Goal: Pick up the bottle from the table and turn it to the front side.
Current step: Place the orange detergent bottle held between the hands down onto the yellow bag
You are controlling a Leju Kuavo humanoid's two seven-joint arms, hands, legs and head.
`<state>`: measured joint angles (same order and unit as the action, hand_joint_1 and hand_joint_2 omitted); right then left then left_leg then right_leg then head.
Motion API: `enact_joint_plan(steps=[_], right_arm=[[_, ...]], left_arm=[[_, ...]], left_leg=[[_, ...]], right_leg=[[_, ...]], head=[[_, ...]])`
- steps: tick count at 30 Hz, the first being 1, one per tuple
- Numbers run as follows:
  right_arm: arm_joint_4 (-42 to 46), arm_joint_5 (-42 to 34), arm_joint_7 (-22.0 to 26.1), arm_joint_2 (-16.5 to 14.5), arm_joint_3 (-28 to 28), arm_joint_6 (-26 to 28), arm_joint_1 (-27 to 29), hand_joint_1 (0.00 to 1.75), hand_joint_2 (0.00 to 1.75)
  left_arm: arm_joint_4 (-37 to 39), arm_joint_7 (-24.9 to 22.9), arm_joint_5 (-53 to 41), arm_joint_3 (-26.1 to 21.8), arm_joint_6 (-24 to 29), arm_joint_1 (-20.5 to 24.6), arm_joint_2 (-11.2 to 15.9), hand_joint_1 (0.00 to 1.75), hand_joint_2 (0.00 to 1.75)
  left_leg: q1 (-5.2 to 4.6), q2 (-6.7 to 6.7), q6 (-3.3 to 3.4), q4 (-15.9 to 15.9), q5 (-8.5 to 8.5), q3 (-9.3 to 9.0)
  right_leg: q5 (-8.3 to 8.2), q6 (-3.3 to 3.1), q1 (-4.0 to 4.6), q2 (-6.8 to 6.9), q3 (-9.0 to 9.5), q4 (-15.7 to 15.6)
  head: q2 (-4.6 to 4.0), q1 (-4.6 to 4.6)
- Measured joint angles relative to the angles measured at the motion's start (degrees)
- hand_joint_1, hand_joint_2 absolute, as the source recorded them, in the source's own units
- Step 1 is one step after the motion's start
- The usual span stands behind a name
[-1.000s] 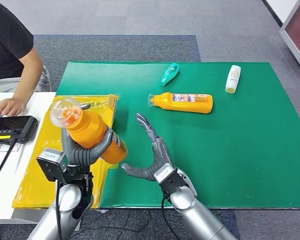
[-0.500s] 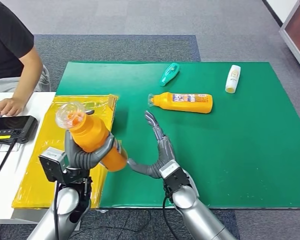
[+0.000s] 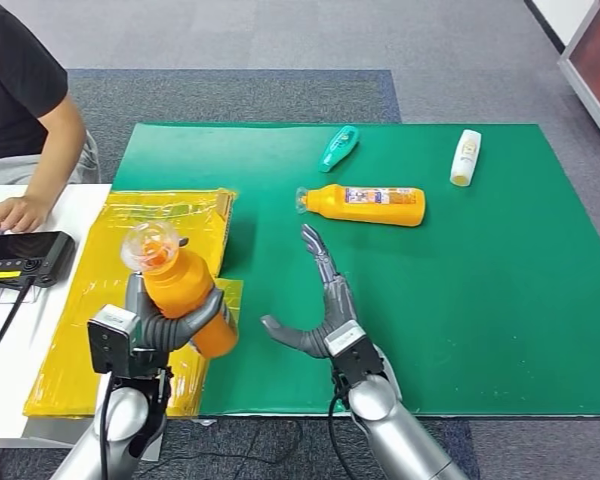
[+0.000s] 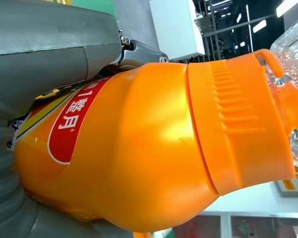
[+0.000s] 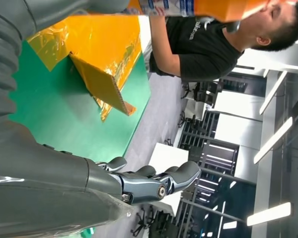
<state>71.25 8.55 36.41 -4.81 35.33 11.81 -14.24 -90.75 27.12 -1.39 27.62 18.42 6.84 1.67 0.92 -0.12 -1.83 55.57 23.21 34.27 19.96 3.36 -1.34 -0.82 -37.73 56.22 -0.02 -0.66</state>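
Left hand (image 3: 165, 325) grips an orange bottle (image 3: 178, 287) above the yellow sheet (image 3: 70, 350), clear cap (image 3: 150, 246) tilted away from the wrist. Its red label (image 4: 70, 126) reads "整月"; the rest is hidden under the thumb. Right hand (image 3: 323, 310), just beside the bottle's base, is spread wide and holds nothing.

Left hand (image 3: 165, 325) tilted bottle (image 3: 178, 287) upright; right hand (image 3: 323, 310) withdrew.

glossy orange plastic bottle (image 4: 140, 148)
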Motion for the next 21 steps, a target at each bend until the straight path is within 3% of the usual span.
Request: enact_joint_plan(steps=[21], right_arm=[[0.0, 1.2, -0.1, 0.0, -3.0, -0.3, 2.3, 0.0, 1.75]], left_arm=[[0.2, -2.3, -13.0, -9.2, 1.1, -3.7, 2.9, 1.75, 1.75]], left_leg=[[0.01, 0.0, -0.01, 0.0, 0.0, 0.04]], right_leg=[[0.0, 0.0, 0.01, 0.0, -0.06, 0.0]], head=[[0.01, 0.01]])
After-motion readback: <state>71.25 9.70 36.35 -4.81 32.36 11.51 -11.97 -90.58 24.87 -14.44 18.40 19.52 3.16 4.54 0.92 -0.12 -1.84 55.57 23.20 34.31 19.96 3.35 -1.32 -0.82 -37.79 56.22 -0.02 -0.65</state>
